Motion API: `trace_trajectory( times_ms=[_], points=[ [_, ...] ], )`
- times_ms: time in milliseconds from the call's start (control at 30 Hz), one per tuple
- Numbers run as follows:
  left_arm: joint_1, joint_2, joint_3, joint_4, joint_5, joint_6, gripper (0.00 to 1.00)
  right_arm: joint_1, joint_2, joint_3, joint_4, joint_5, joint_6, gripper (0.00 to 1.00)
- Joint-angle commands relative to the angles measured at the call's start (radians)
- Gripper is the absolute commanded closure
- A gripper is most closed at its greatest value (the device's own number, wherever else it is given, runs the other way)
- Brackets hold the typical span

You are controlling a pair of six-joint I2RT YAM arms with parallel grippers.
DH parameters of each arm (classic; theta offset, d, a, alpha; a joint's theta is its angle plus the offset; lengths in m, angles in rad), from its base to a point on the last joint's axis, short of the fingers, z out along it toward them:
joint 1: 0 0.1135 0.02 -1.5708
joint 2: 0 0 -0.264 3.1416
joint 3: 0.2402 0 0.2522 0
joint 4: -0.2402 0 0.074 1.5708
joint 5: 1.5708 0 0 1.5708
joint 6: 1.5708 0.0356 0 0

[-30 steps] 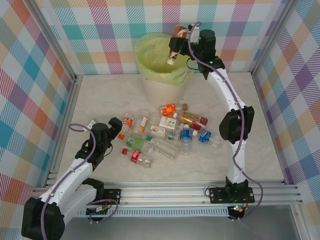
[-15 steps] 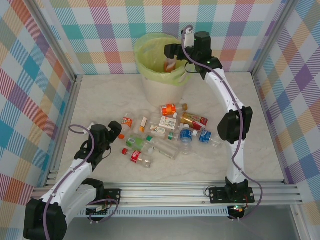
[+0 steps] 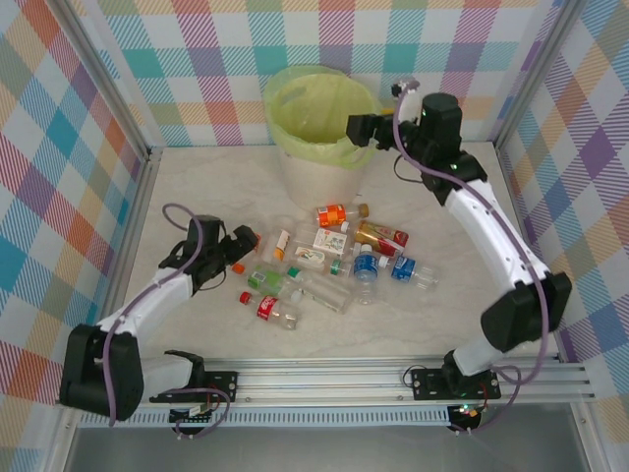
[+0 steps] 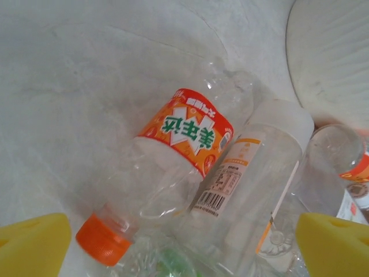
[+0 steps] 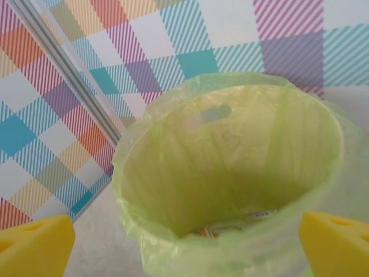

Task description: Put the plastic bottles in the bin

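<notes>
The left gripper (image 3: 236, 248) hangs with its jaws spread wide and empty over the left end of the heap of small clear plastic bottles (image 3: 339, 258), which lies mid-table, near of the round white bin lined with a yellow-green bag (image 3: 313, 179). Directly under it is a clear bottle with an orange label and orange cap (image 4: 185, 130), touching a clear white-capped bottle (image 4: 253, 173) on its right. The orange-labelled bottle's long axis runs slantwise between the yellow finger pads (image 4: 31, 247), cap to the near left, so the wrist probably needs a turn to close squarely across the body. The right gripper (image 3: 356, 129) is at the bin's right rim, jaws wide and empty, far from the heap; the left arm is plainly nearer
</notes>
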Motion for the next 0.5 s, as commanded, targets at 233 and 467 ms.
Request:
trace_trajectory(
  times_ms=[233, 467],
  points=[
    [-0.037, 0.340, 0.292, -0.170, -0.048, 0.276, 0.12, -0.002, -0.245, -0.349, 0.058, 0.226, 0.027, 0.00],
    [-0.044, 0.478, 0.377, -0.220, -0.056, 0.349, 0.18, -0.002, -0.287, -0.367, 0.009, 0.258, 0.018, 0.00]
  ],
)
